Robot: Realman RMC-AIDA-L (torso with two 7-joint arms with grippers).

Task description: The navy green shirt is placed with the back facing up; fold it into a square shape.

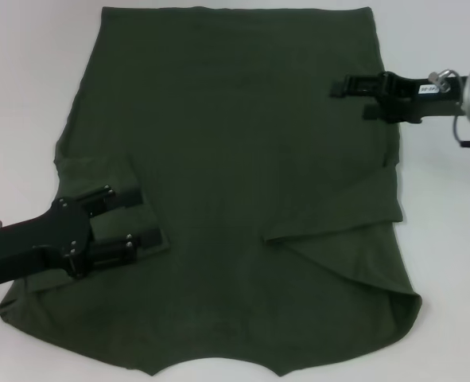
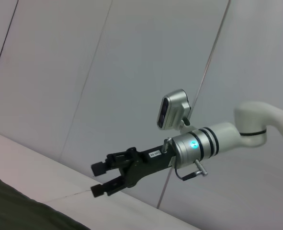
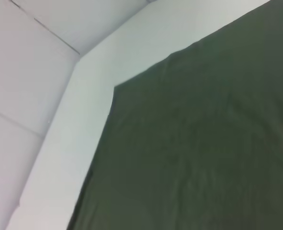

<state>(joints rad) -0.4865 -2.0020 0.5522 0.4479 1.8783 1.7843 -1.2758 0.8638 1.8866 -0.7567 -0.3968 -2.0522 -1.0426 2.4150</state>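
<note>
You have the navy green shirt (image 1: pixel 242 199) flat mid-counter (image 1: pixel 28 79) | right sleeve folded in, 4 o'clock | left gripper (image 1: pixel 139 223) at 8, right gripper (image 1: pixel 342 87) at 2, jaws apart | left sleeve folded in too, body folds remain

Light is even and diffuse across all three views, bright on the white table (image 1: pixel 28 95) and casting almost no shadows under the arms. The navy green shirt (image 1: pixel 242 159) reads very dark, its folds showing only as faint tonal edges. The right wrist view is soft, and the shirt's weave (image 3: pixel 203 143) blurs there
</note>
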